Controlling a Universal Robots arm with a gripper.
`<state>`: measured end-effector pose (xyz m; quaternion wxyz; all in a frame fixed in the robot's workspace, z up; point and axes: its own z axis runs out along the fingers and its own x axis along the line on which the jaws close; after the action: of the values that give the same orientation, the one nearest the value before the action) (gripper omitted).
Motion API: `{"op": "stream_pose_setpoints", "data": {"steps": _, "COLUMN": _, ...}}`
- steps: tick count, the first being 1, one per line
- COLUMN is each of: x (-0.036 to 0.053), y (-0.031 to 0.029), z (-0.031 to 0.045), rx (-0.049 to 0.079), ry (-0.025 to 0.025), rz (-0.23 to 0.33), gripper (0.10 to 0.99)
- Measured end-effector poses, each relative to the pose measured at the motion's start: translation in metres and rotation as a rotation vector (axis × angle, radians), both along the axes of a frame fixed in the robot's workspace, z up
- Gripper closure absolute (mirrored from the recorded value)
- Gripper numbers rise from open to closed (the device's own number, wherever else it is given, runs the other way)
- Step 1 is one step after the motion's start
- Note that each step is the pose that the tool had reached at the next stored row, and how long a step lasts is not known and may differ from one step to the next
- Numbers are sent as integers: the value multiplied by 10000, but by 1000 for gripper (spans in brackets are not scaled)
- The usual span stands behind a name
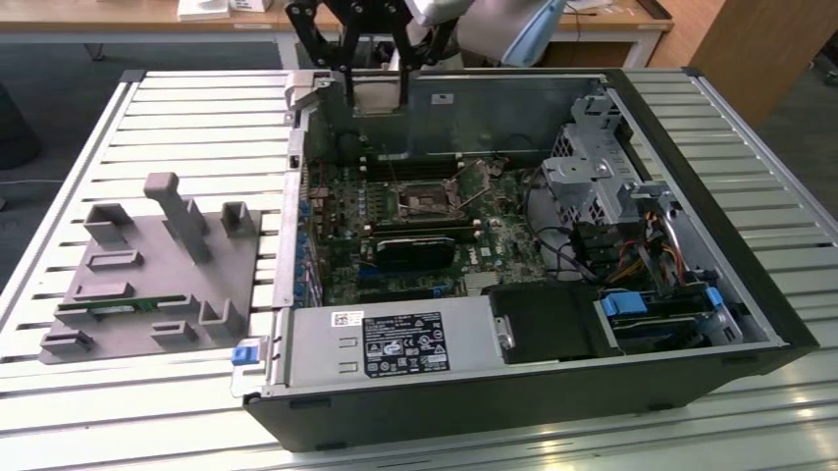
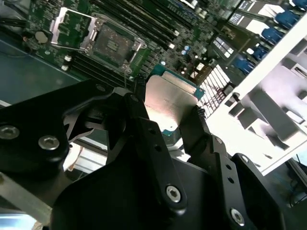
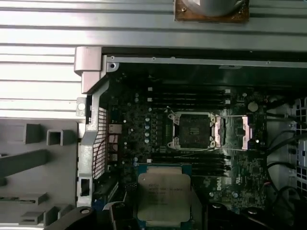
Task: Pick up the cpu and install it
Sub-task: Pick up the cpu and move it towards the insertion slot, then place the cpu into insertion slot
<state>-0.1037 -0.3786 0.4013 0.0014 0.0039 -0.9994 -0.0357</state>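
Gripper (image 2: 169,98) pinching the cpu (image 2: 168,108) by two opposite edges (silver top catching the light), holding it above the open computer case (image 1: 458,404). Beyond it, the dark socket (image 3: 192,130) sits uncovered, its metal frame (image 3: 233,132) flipped aside.

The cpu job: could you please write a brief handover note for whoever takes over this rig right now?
The hand is shut on the cpu, gripping it by two opposite edges and holding it in the air over the open computer case.
The socket on the board is empty, with its metal frame flipped open beside it.
Done: the cpu is picked up.
Left: the cpu is not yet seated in the socket, and the metal frame is not yet closed.
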Motion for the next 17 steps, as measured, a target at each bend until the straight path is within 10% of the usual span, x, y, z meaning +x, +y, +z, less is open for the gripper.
{"op": "stream_pose_setpoints", "data": {"steps": 17, "x": 528, "y": 48, "z": -37, "rx": -19, "ry": -10, "rz": -106, "gripper": 553}}
